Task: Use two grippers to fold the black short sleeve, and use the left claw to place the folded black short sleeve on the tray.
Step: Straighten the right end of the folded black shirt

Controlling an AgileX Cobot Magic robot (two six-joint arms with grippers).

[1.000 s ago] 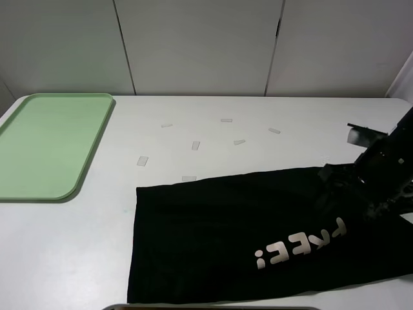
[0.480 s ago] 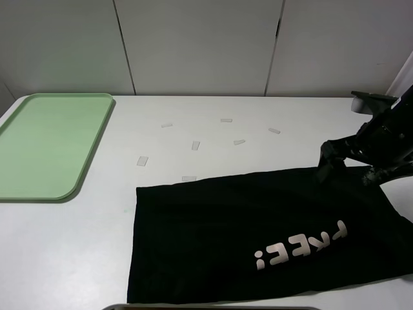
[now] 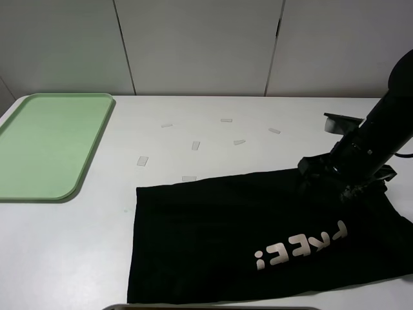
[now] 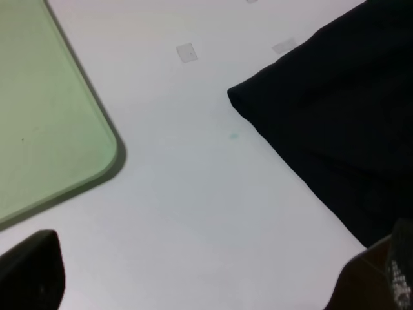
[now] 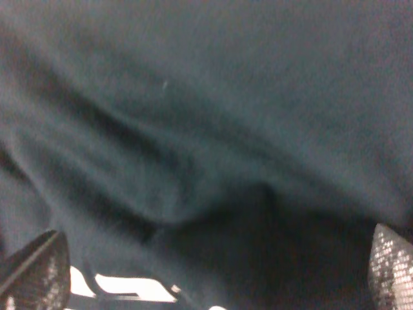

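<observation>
1. Lying flat across the front right of the table (image 3: pixel 97 245), the black shirt (image 3: pixel 258 226) is spread as a long band with its white letters (image 3: pixel 300 245) facing up. It is well apart from the green tray (image 3: pixel 45 142), which is set at the table's far left.
2. The right gripper (image 3: pixel 328 178) is held well above the shirt's body near the white letters, with the jaws wide apart and nothing clamped. In the right wrist view dark, rumpled cloth and parts of the white letters are seen between the fingertips. This position is judged not yet to suit a pinch on the shirt's far edge for a fold.
3. The left gripper (image 4: pixel 205 274) is held high and tilted, short of the bare table between the tray's rounded corner and the shirt's left corner. Its jaws are likewise apart and empty, and it is judged to be not yet placed for that corner.
4. The shirt's left edge is seen to be straight and free to lift. Its right end runs out of the high view, so that edge cannot be judged.
5. Bare table is left between shirt and tray. Only small pale tape strips (image 3: pixel 195 145) are seen, flat on the table beyond the shirt, so the way to the tray is judged unobstructed.
</observation>
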